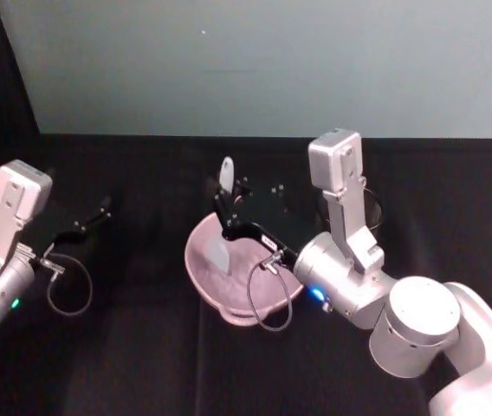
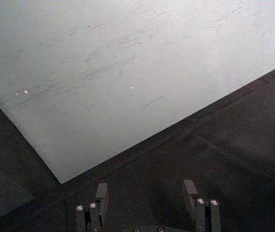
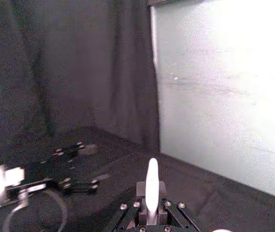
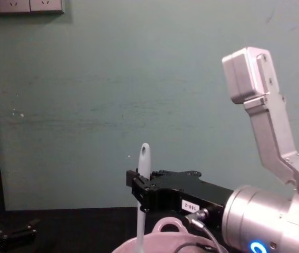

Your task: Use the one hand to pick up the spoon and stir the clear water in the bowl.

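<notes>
Grips the spoon point(image 1: 226, 173) upright in the right gripper point(image 1: 225, 223), jaws closed on its shaft just above the bowl point(image 1: 196, 260). Dips the blade inside the bowl, with the shaft partly hidden behind the jaws. Cannot make out the water. Rests the left gripper point(image 1: 99, 212), jaws wide apart, well left of the bowl.

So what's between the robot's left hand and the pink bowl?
Nothing. The head view shows bare black table between the open left gripper and the bowl.
</notes>
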Robot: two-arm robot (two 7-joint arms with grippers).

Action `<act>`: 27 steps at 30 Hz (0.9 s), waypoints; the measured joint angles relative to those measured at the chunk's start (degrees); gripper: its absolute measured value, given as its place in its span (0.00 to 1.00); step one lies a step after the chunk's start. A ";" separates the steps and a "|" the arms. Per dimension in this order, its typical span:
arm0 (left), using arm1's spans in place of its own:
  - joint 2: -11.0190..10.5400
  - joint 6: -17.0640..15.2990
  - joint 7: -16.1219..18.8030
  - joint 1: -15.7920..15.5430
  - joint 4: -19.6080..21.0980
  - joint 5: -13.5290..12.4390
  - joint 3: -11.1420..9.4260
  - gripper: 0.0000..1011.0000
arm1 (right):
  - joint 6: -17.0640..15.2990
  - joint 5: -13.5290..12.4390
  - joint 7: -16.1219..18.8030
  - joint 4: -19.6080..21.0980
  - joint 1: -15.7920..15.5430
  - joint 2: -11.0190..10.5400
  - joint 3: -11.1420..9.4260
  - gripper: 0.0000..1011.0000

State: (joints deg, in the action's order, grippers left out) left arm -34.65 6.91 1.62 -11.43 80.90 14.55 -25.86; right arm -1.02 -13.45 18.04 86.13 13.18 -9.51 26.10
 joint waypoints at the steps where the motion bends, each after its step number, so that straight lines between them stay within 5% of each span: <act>1: 0.00 0.00 0.00 0.00 0.00 0.00 0.00 1.00 | 0.35 0.36 -0.50 -0.47 0.24 0.27 -0.04 0.12; 8: 0.00 0.00 0.00 0.00 0.00 -0.01 0.00 1.00 | 2.59 3.84 -4.57 -2.74 1.35 2.09 -1.50 0.12; 16: 0.00 0.00 0.00 0.00 0.00 0.00 0.00 1.00 | 2.49 6.93 -7.34 -1.67 0.55 1.82 -4.13 0.12; 27: 0.00 0.00 0.00 0.00 0.00 0.00 0.00 1.00 | -2.65 4.74 -2.26 4.57 -3.01 -2.13 -6.59 0.12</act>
State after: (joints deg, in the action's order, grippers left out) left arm -34.65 6.91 1.62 -11.43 80.90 14.55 -25.86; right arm -3.68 -8.71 15.78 90.70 10.17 -11.65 19.52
